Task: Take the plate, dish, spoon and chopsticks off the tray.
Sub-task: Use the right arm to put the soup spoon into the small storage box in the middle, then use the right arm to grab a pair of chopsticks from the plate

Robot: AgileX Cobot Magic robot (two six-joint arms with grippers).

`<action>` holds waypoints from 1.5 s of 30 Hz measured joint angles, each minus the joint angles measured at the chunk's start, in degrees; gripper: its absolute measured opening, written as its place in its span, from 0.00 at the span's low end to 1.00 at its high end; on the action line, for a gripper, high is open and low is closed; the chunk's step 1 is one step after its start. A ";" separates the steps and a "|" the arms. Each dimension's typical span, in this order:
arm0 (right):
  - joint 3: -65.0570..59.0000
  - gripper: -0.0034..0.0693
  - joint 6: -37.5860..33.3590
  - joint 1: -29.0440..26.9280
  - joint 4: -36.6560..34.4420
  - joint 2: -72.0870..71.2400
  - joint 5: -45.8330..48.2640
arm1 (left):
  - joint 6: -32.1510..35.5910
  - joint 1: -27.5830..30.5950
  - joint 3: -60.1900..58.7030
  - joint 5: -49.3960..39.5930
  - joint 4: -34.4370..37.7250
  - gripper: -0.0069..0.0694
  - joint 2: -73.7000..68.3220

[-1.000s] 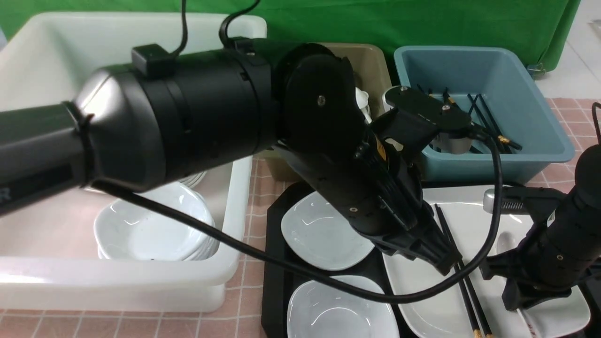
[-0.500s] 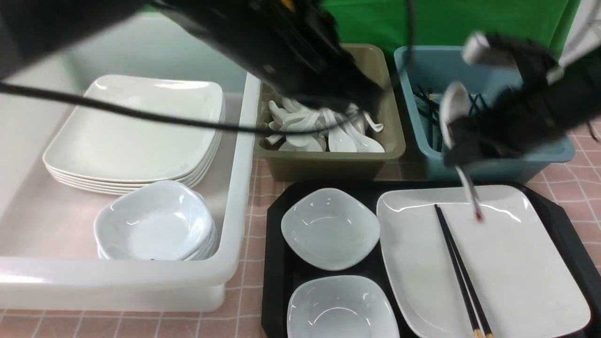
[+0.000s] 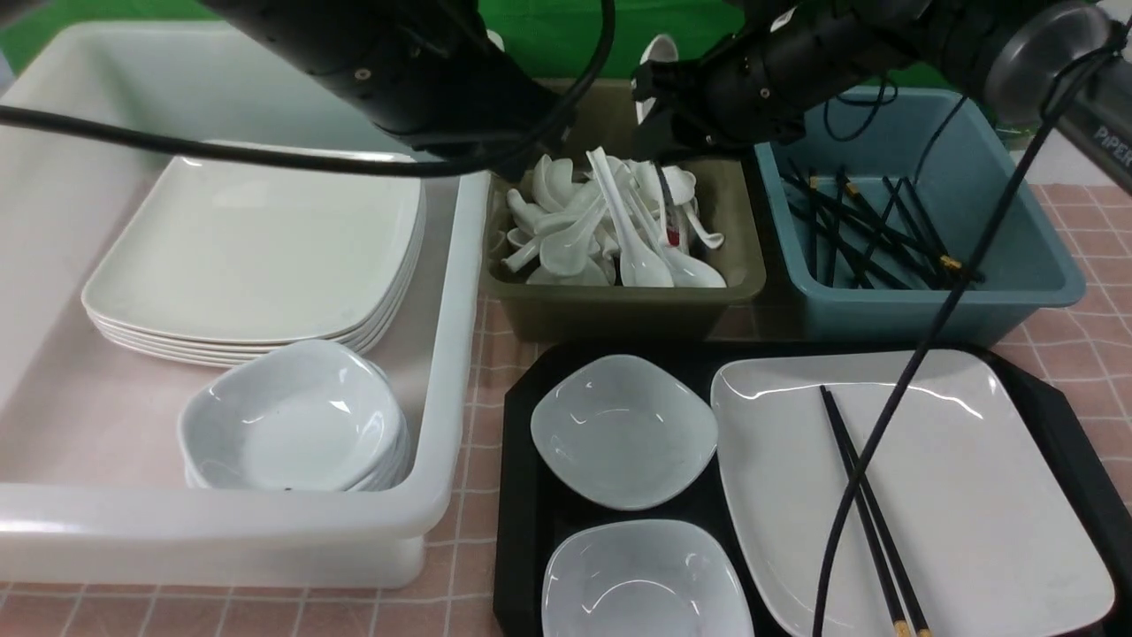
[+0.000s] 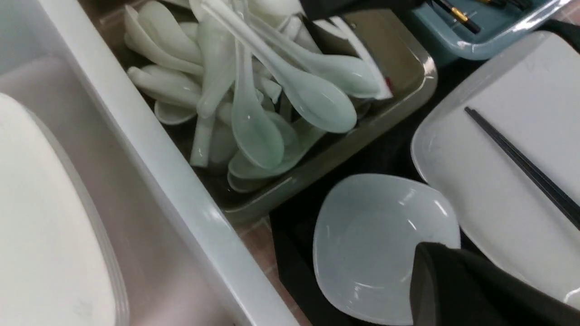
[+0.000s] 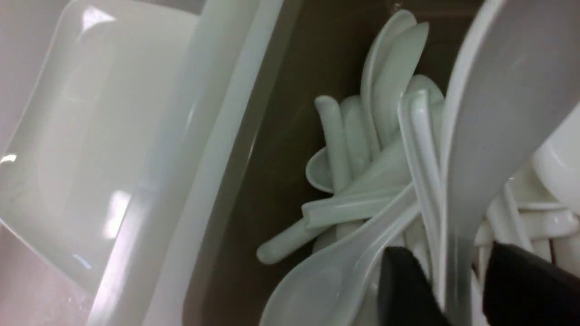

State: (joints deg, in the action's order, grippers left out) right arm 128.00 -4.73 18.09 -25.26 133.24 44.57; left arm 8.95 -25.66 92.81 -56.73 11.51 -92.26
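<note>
A white tub of stacked plates and bowls stands on the pink-checked worktop, beside an olive bin of white spoons and a blue bin of black chopsticks.

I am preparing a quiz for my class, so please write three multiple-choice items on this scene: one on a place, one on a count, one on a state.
1. Where do the chopsticks on the tray lie?
A. across the plate
B. under the plate
C. off the tray

2. How many small dishes stand on the tray?
A. one
B. two
C. four

3. What is the state of the right gripper?
A. open and empty
B. letting go of the spoon
C. pressing on the plate

Answers:
1 A: both sticks rest on the plate's white face.
2 B: one dish sits behind the other, beside the plate.
3 B: the spoon hangs between its opening fingers over the olive bin.
</note>
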 joint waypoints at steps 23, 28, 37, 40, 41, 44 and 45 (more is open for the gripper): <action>-44.65 0.43 1.10 -1.15 23.24 -36.91 18.25 | 2.75 -16.02 -8.81 -7.98 0.14 0.09 0.05; -61.87 0.72 2.98 -1.15 23.81 -36.52 6.74 | 4.07 -19.69 -14.18 -0.27 -0.18 0.09 0.05; -67.20 0.78 4.73 -1.15 20.52 -31.01 -4.05 | 5.31 -24.31 -17.77 11.85 3.31 0.09 0.05; -67.20 0.76 5.27 -1.15 20.30 -29.15 -4.97 | 5.31 -24.31 -17.77 12.43 3.31 0.09 0.05; -67.20 0.75 5.32 -1.15 20.27 -28.84 -4.97 | 5.31 -24.31 -17.77 12.43 3.31 0.09 0.05; -66.84 0.61 5.56 -0.29 20.64 -28.17 -5.66 | 5.31 -24.31 -17.77 12.48 3.31 0.09 0.05; -66.78 0.54 5.55 -0.14 20.64 -28.17 -5.74 | 5.31 -24.31 -17.77 12.48 3.31 0.09 0.05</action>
State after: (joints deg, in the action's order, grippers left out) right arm 61.22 0.82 17.95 -4.62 105.07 38.83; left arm 14.26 -49.97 75.04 -44.25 14.82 -92.21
